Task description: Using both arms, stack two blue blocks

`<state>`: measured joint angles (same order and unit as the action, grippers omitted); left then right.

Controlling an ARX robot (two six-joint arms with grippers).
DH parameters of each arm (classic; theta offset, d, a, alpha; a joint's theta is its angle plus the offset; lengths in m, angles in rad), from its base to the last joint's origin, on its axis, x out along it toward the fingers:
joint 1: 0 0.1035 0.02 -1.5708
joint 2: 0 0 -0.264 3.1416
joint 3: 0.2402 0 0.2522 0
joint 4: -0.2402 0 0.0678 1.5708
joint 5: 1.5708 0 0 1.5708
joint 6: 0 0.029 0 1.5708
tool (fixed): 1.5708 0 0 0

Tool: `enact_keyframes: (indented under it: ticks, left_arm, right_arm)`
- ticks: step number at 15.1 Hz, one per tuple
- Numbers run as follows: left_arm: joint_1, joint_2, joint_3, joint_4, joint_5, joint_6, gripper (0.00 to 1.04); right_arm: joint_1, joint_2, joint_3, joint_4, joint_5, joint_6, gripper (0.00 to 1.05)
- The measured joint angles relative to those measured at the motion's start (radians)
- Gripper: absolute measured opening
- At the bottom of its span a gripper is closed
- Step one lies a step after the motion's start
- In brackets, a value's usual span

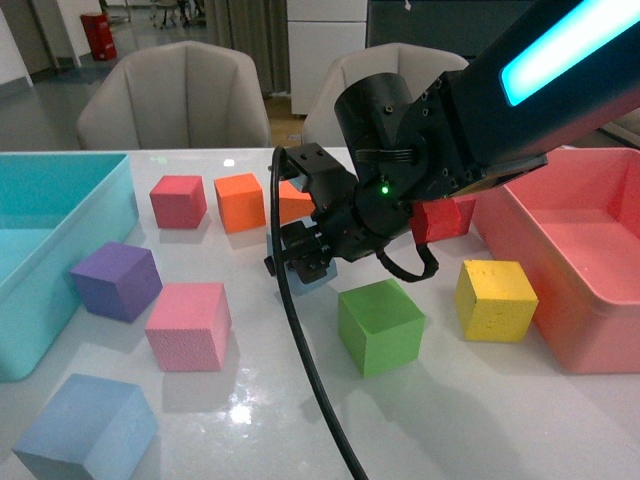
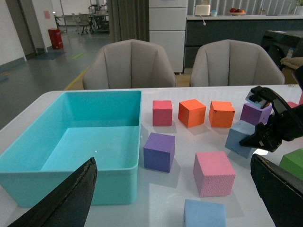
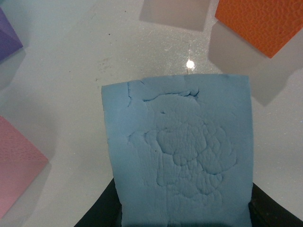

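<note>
Front view, left to right, on the white table [image 1: 450,420].

- Turquoise bin [image 1: 110,200]: at the left edge.
- Loose blue block [image 1: 85,425]: nearest the camera, in front of the bin, apart from the other cubes.
- Purple cube [image 1: 117,280]: just beside the bin.
- Pink cube [image 1: 188,325]: near the purple one.
- Crimson cube [image 1: 179,200], orange cube [image 1: 239,201], second orange cube [image 1: 292,200]: one row at the back, the last partly hidden.
- Right gripper [image 1: 300,258]: mid-table, jaws pinching the gripped blue block [image 2: 239,138], which sits tilted. Whether it clears the tabletop, cannot tell.
- Green cube [image 1: 380,325]: near that gripper, on its right.
- Red cube [image 1: 440,218]: behind the right arm [image 1: 480,130].
- Yellow cube [image 1: 495,298]: just beside the coral bin [image 1: 590,335].
- Left gripper [image 2: 173,160]: seen only in the left wrist view, jaws spread wide, empty.
</note>
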<state>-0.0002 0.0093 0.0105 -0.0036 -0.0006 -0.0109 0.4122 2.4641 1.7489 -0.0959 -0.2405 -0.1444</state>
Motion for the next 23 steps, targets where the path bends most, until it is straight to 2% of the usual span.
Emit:
enact_keyframes:
  ticks: [5,10,11,12,13,14,16,17,23]
  left_arm:
    - [0.000,0.000,0.000,0.000,0.000,0.000,0.98]
    - [0.000,0.000,0.000,0.000,0.000,0.000,0.98]
    - [0.000,0.000,0.000,0.000,0.000,0.000,0.98]
    - [0.000,0.000,0.000,0.000,0.000,0.000,0.98]
    - [0.000,0.000,0.000,0.000,0.000,0.000,0.98]
    - [0.000,0.000,0.000,0.000,0.000,0.000,0.98]
    - [0.000,0.000,0.000,0.001,0.000,0.000,0.98]
    - [0.000,0.000,0.000,0.000,0.000,0.000,0.98]
    - [0.000,0.000,0.000,0.000,0.000,0.000,0.98]
  right_arm:
    - [0.007,0.026,0.044,-0.035,-0.004,-0.007,0.42]
    - [0.007,0.029,0.027,-0.001,0.009,-0.005,1.00]
    - [0.007,0.021,0.015,0.016,0.023,-0.002,0.97]
    - [0.007,-0.086,-0.076,0.098,0.023,0.031,0.98]
    - [-0.008,-0.356,-0.353,0.371,0.164,0.179,0.98]
    - [-0.040,-0.558,-0.603,0.571,0.256,0.292,0.98]
    - [-0.045,-0.790,-0.890,0.730,0.323,0.353,0.98]
    - [-0.037,-0.951,-1.080,0.752,0.355,0.370,0.98]
    - [-0.034,-1.081,-1.233,0.800,0.381,0.393,0.98]
